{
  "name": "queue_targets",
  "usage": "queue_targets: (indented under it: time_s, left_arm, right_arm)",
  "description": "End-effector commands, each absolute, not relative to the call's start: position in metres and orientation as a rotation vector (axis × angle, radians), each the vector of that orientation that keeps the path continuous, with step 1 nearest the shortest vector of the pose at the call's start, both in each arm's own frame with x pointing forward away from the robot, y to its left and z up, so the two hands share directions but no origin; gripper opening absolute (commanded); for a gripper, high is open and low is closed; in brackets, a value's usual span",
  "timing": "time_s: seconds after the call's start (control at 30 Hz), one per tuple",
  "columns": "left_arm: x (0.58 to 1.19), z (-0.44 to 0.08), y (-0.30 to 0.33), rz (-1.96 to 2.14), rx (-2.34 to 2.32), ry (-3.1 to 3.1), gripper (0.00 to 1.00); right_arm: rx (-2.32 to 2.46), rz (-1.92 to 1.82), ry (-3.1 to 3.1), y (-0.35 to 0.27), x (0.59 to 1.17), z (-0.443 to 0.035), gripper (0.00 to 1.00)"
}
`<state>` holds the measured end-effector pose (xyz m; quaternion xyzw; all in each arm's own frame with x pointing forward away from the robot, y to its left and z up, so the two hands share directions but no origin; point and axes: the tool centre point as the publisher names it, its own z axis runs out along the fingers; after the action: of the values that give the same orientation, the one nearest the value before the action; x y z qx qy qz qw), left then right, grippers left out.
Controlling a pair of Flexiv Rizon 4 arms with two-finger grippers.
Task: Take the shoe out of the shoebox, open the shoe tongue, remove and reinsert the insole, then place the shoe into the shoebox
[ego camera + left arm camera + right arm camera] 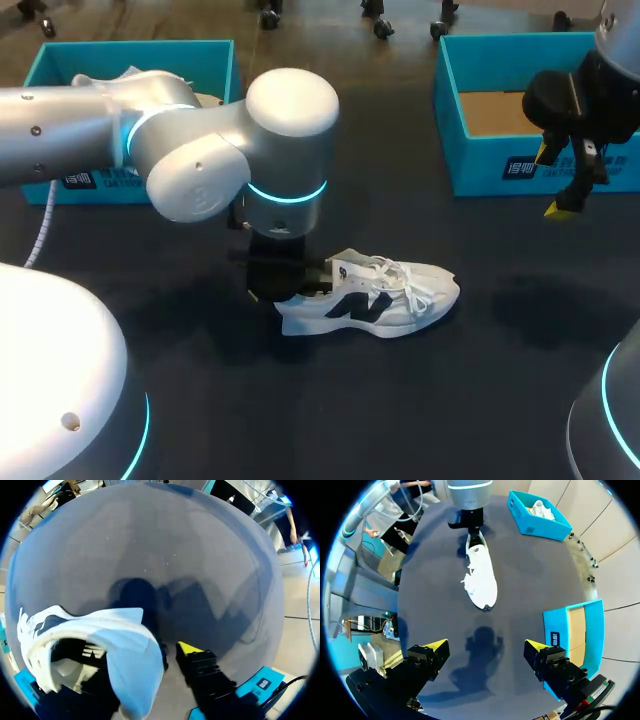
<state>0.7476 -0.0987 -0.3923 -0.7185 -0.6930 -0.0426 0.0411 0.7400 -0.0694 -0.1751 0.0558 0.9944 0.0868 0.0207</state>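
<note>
Heel of shoe [117, 647] beside left hand [162, 657]: clear from wrist, arm-hidden overhead.

Left arm [190, 150] silver-white, cyan glowing rings [287, 192]; right gripper [485, 646] black, yellow tips [436, 645]; white cable [45, 220], perhaps coiled

A white low-top fabric sneaker [375, 297] at mid-frame has a black slanted side logo, white laces and a white sole. The matte tabletop [200, 400] is charcoal black. The open cardboard shoebox [480, 165] at upper right is turquoise with a plain brown floor. The open cardboard box [70, 62] at upper left is the same turquoise. The left arm [200, 150] is silver-white with a glowing cyan ring. The right gripper [485, 647] is black with bright yellow fingertips [436, 646].
</note>
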Motion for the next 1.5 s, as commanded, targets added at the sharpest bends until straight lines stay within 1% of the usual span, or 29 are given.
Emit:
queue_targets:
  time_s: [0.03,0.43,0.6,0.93,1.23,1.5]
  left_arm:
    - [0.749,-0.376,-0.090,-0.110,-2.203,-2.164,1.00]
    - [0.744,-0.337,-0.089,0.007,-2.149,-2.347,1.00]
    - [0.744,-0.324,-0.084,0.114,-2.106,-2.426,1.00]
    - [0.749,-0.293,-0.075,0.277,-1.917,-2.643,1.00]
    - [0.756,-0.285,-0.037,0.541,-1.776,-2.701,1.00]
    - [0.743,-0.289,0.001,0.755,-1.670,-2.675,1.00]
  right_arm:
    - [0.175,0.264,3.086,-0.068,0.741,-0.175,1.00]
    - [0.175,0.264,3.086,-0.068,0.741,-0.175,1.00]
    - [0.175,0.264,3.086,-0.068,0.741,-0.175,1.00]
    - [0.175,0.264,3.086,-0.068,0.741,-0.175,1.00]
    - [0.175,0.264,3.086,-0.068,0.741,-0.175,1.00]
    - [0.175,0.264,3.086,-0.068,0.741,-0.175,1.00]
